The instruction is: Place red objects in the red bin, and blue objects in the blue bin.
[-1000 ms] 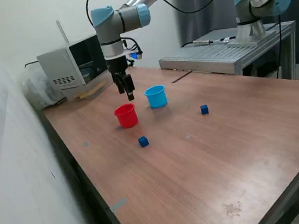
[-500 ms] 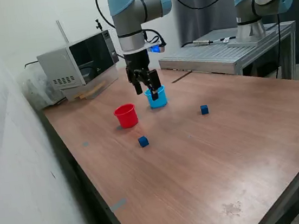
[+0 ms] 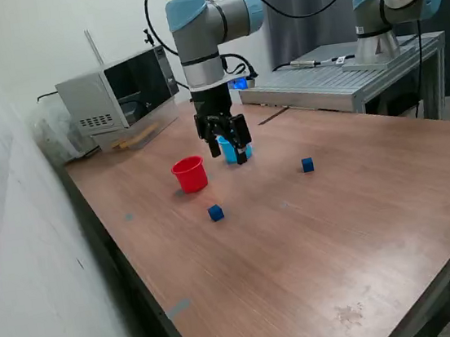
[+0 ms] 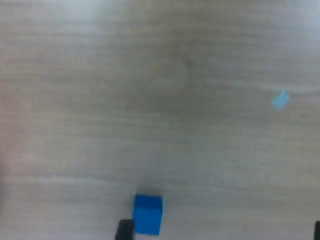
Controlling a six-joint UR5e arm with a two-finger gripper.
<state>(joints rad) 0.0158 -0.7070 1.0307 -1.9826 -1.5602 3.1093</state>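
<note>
The red bin (image 3: pixel 190 174) stands on the wooden table, and the blue bin (image 3: pixel 226 147) is just to the exterior view's right of it, mostly hidden behind my gripper (image 3: pixel 229 152). The gripper hangs low in front of the blue bin, open, with nothing between its fingers. One blue cube (image 3: pixel 216 212) lies nearer the front of the table and another blue cube (image 3: pixel 307 165) lies off to the exterior view's right. In the wrist view a blue cube (image 4: pixel 148 214) sits beside one dark fingertip (image 4: pixel 125 230). No red objects are in the wrist view.
A grey microwave-like box (image 3: pixel 113 96) stands at the table's back corner near the wall. A grey metal platform (image 3: pixel 337 81) carries a second arm's base (image 3: pixel 390 8) at the back right. A small light blue mark (image 4: pixel 281 98) is on the tabletop.
My arm has swung from above the red bin toward the exterior view's right, reaching the blue bin and staying at about the same height in front of it. The cubes and bins have not moved.
</note>
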